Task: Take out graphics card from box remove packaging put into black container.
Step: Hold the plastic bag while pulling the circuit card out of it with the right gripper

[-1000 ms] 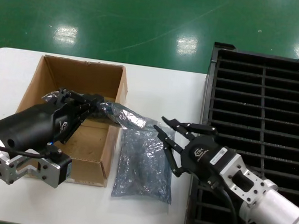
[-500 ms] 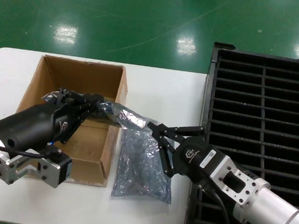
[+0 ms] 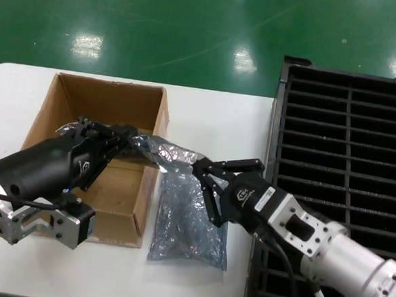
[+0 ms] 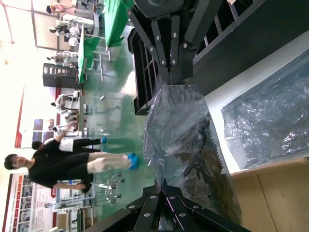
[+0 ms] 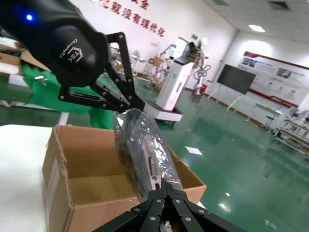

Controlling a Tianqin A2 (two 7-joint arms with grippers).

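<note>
black container on my right, beside the tabletop | box open on the tabletop – an empty bag flat beside it | packaging with the graphics card inside, held over the box's right wall | my left gripper pinching one end – my right gripper pinching the other

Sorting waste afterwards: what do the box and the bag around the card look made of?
The box: brown corrugated cardboard, matte, judging by its plain raw-edged walls. The packaging: thin translucent grey plastic film, glossy and crinkled, probably antistatic; both grippers hold it.
</note>
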